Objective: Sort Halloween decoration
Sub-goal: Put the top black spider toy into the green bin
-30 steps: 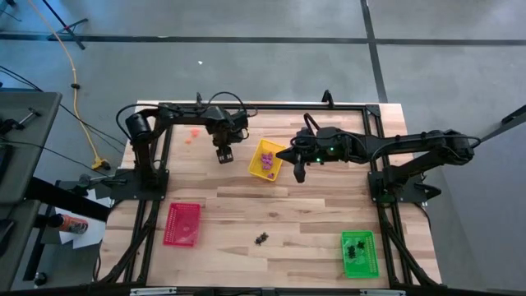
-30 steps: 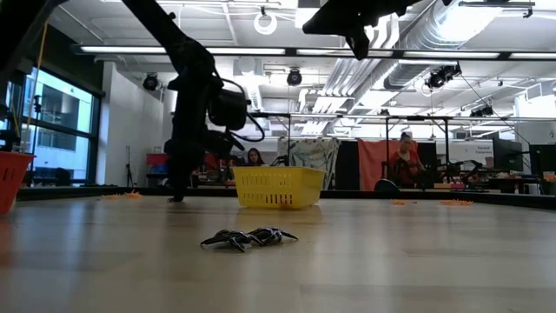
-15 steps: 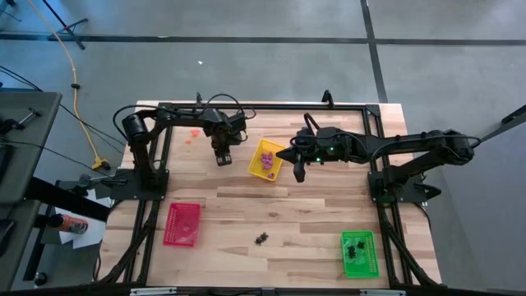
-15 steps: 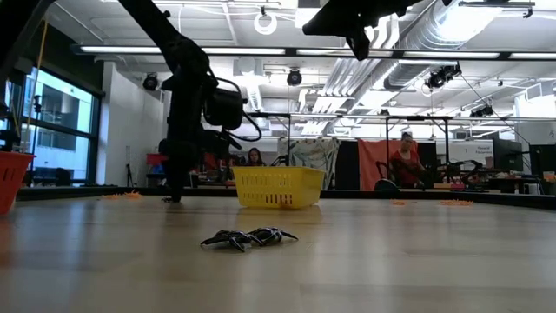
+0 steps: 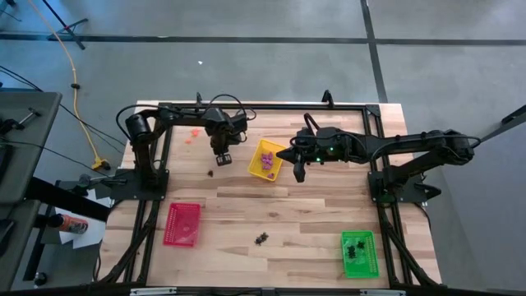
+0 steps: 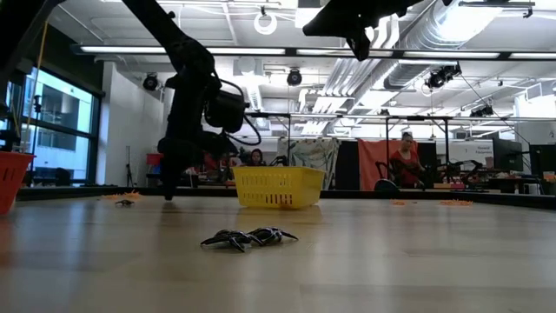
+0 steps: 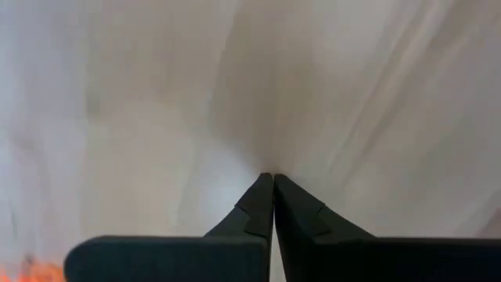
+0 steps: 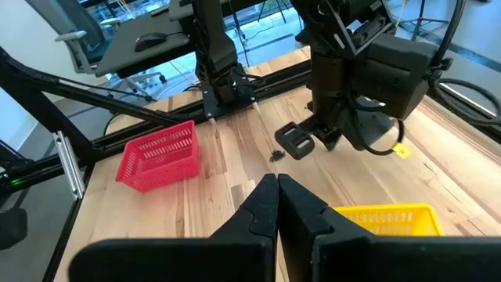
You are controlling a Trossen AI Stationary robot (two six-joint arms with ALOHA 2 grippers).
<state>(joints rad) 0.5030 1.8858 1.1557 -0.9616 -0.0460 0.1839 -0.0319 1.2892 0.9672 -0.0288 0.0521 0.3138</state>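
Green tray point(image 5: 359, 253), near right, already holds several black trinkets point(image 5: 355, 249); red tray point(image 5: 182, 224), near left, shows nothing inside. Black spider-like pieces point(image 5: 262, 238) lie loose between them, unsorted. Farther back, yellow tray point(image 5: 267, 159) holds purple trinkets point(image 5: 267, 161). One small dark trinket point(image 5: 212, 173) sits on the wood just near of the left gripper point(image 5: 221, 156), whose fingers are pressed together, empty. Right gripper point(image 5: 299, 171) hangs beside the yellow tray, closed, holding nothing. Orange pieces point(image 5: 192, 133) wait at far left. Judged roughly half sorted.
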